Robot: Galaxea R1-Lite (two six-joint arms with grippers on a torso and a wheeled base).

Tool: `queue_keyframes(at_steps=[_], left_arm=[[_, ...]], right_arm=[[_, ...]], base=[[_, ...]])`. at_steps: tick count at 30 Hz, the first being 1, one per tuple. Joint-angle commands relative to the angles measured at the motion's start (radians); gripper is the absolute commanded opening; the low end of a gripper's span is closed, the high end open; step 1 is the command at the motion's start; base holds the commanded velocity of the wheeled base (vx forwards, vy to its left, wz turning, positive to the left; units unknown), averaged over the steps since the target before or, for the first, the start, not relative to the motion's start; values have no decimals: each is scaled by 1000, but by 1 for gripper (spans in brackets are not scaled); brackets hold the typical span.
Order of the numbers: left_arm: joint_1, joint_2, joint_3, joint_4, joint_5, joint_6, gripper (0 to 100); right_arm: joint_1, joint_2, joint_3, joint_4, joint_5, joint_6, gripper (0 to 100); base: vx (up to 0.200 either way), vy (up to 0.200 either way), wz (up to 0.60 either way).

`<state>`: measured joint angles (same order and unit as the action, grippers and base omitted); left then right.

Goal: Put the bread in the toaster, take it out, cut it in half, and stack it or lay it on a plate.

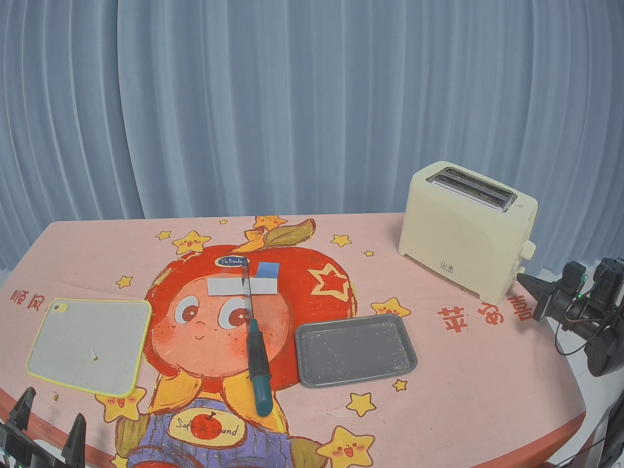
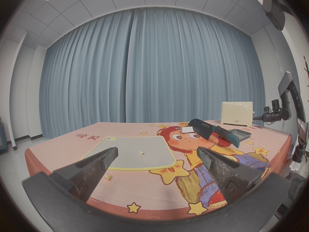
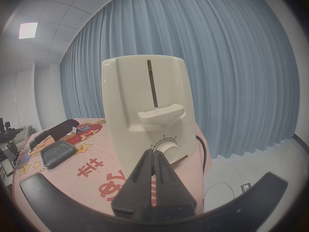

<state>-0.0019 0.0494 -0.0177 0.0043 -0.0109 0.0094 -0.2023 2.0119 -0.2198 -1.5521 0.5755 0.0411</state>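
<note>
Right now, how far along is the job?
Done, perhaps: the toaster has its lever low in its slot, so bread may be toasting; I cannot tell. In hand: the shut right gripper points at that lever end, and the open left gripper hangs near the board. Left: taking out, cutting, plating; the knife lies on the table, and board and tray hold just crumbs.

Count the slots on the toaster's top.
2. Both lie side by side on top of the toaster: the far slot on the curtain side, the near slot on the robot's side. Their insides are hidden.
</note>
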Motion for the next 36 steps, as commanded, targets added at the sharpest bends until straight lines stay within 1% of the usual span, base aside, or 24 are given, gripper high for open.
queue_keyframes(at_steps=[1, 14, 28, 36], left_arm=[[0, 1, 16, 0, 0, 0, 100], [0, 1, 16, 0, 0, 0, 100], [0, 1, 16, 0, 0, 0, 100], [0, 1, 16, 0, 0, 0, 100]], right_arm=[[1, 1, 2, -11, 0, -1, 0], [18, -1, 23, -11, -2, -3, 0], [17, -12, 20, -11, -2, -3, 0], [4, -24, 8, -11, -2, 8, 0]], base=[[0, 0, 0], [0, 0, 0], [0, 0, 0], [0, 0, 0]])
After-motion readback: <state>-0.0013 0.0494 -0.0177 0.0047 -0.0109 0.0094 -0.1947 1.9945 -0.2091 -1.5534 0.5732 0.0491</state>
